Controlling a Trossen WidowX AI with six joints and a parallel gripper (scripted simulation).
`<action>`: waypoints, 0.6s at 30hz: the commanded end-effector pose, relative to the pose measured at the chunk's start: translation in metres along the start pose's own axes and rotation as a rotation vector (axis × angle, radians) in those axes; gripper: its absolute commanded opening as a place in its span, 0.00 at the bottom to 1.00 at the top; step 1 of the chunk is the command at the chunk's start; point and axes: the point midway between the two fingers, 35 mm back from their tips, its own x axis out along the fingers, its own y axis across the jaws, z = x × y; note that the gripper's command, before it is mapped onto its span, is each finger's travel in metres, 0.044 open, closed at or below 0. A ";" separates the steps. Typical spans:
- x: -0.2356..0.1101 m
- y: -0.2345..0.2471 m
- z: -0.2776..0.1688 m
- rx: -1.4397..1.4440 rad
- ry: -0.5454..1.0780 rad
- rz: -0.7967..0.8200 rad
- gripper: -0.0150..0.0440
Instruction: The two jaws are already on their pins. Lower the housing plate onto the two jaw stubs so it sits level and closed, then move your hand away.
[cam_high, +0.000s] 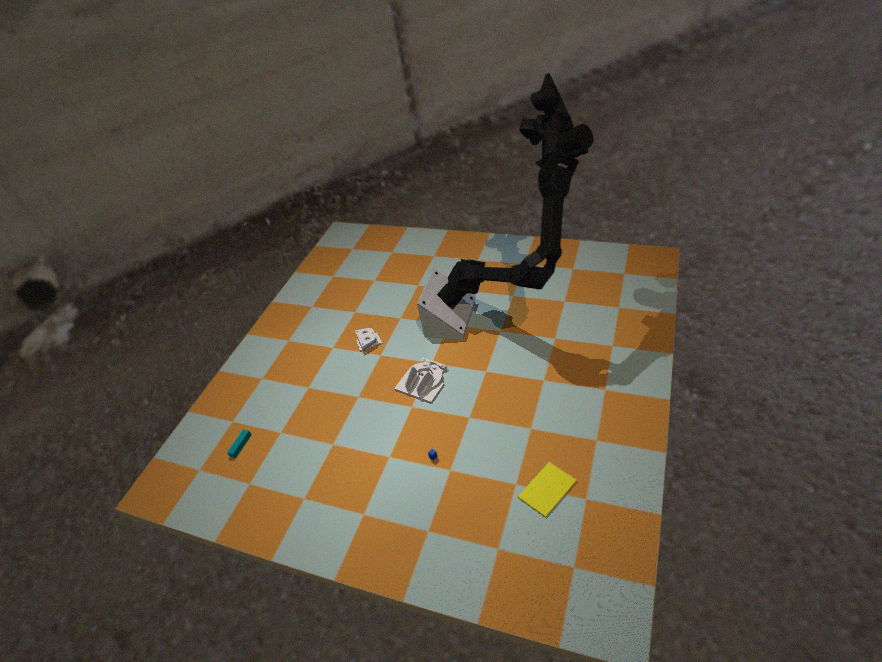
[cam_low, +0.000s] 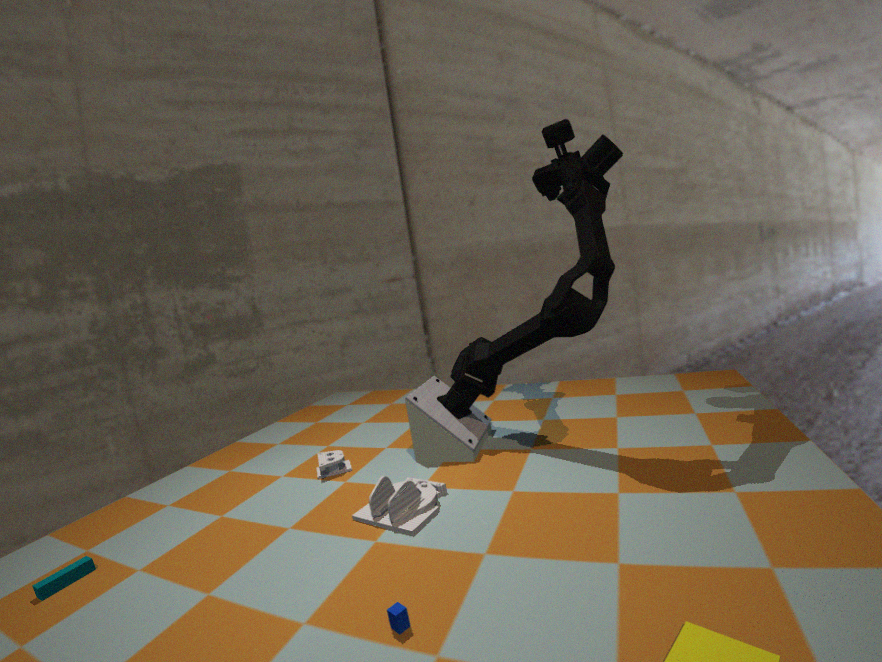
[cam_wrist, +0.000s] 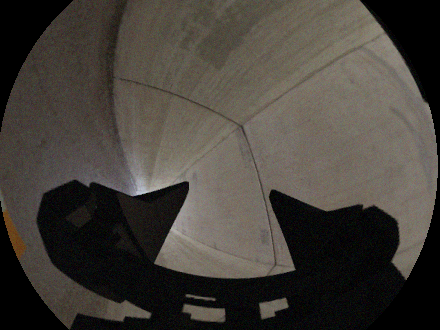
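Observation:
A white base plate (cam_low: 420, 525) lies on the checkered board. Two grey-shaded jaws, a left jaw (cam_high: 412, 379) (cam_low: 381, 498) and a right jaw (cam_high: 430, 385) (cam_low: 405, 503), stand side by side on it. A small white piece with two holes (cam_high: 367, 339) (cam_low: 331, 463), which looks like the housing plate, sits on the board apart from the jaws, towards the back left. Its exact tilt is hard to tell. My gripper (cam_wrist: 231, 191) is open and empty, high in the air and far from both. The wrist view shows neither part.
The arm's grey wedge mount (cam_high: 440, 318) (cam_low: 438, 436) stands behind the jaws. A blue block (cam_high: 432, 454) (cam_low: 398, 618) lies in front of them, a teal bar (cam_high: 239, 443) (cam_low: 64, 578) at the left and a yellow plate (cam_high: 547, 488) (cam_low: 719, 647) at the front right.

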 end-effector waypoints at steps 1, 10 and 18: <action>0.015 0.000 0.032 0.062 -0.095 -0.009 1.00; 0.036 -0.009 0.096 0.208 -0.272 -0.012 1.00; 0.044 -0.020 0.154 0.358 -0.432 0.009 1.00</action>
